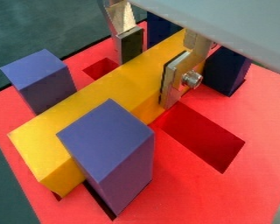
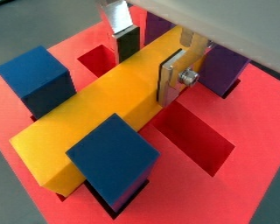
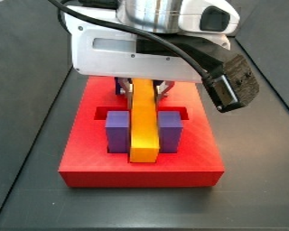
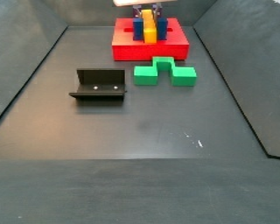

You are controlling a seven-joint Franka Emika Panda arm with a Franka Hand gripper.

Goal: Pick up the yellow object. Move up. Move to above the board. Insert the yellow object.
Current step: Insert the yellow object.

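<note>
Holding the yellow object [image 1: 101, 109] across its width near its middle, the gripper [image 1: 154, 66] has its jaws clamped on the bar's two long sides, directly over the board [image 3: 141, 167]. In both wrist views the bar lies between the upright posts [image 2: 113, 157], along a recessed slot [image 1: 206, 140], and in a side view it runs down the board's middle between two purple posts [image 3: 116, 131]. Whether it is fully seated I cannot tell.

The risk, as I judge it, is jamming: the posts flank the bar closely, so a slight yaw would wedge a corner against one of them. Though the grip is about central, one end could tilt and ride up on the slot's edge. Letting go early would leave it cocked. The green piece [image 4: 166, 72] and the fixture [image 4: 98, 85] lie close together on the table [image 4: 166, 131].
</note>
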